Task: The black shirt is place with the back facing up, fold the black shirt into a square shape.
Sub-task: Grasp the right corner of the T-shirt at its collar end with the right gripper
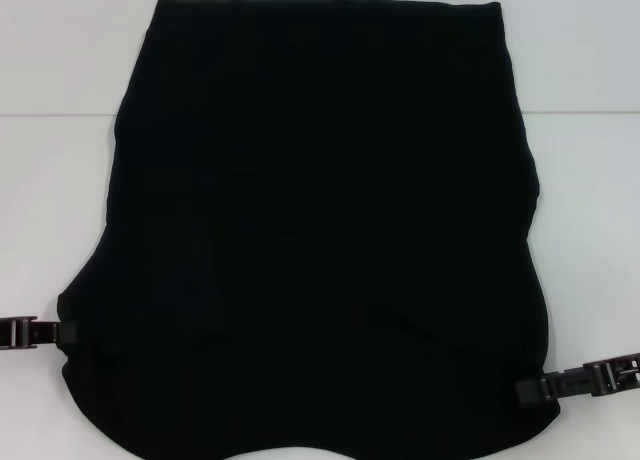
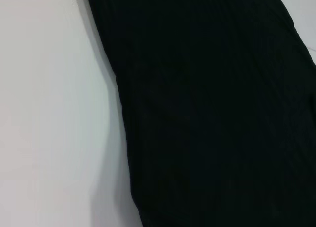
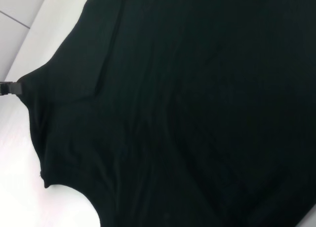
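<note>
Black cloth fills the white table [image 1: 60,180]: one black shirt [image 1: 320,210], lying flat. Two grippers are at its near corners, the left gripper [image 1: 62,333] (jaws closed on cloth) and right gripper [image 1: 528,391] (jaws still open). To fold well, both should lift together, evenly, so nothing bunches.

One black shirt [image 1: 320,210] lies spread on one white table [image 1: 50,60]. Two grippers are in view: the left gripper [image 1: 62,332] at the shirt's near left edge, and the right gripper [image 1: 530,390] at its near right edge. That makes four things counted in all.
</note>
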### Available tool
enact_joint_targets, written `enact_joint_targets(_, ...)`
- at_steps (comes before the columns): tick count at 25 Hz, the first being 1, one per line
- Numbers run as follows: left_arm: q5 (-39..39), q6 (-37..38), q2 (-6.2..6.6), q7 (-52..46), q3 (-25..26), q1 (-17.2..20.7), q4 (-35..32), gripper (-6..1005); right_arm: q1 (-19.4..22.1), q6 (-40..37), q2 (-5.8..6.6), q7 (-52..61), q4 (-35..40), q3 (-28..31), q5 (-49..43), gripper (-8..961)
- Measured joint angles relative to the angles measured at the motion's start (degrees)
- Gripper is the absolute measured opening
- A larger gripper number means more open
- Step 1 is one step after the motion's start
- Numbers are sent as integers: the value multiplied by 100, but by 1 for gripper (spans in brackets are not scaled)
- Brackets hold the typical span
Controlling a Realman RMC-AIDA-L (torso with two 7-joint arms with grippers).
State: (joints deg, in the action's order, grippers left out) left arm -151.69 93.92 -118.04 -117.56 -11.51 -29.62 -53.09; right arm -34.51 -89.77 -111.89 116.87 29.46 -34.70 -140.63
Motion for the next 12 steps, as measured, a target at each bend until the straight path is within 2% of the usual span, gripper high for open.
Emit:
enact_joint_targets(9,0,2,1,5,0,-16,0,14,-31,-3,-8,45,49,-4,0,653)
enact_joint_targets(12,0,4,1,5,0,-17,0,14,-26,4,-11,62,55,-27,-24,541)
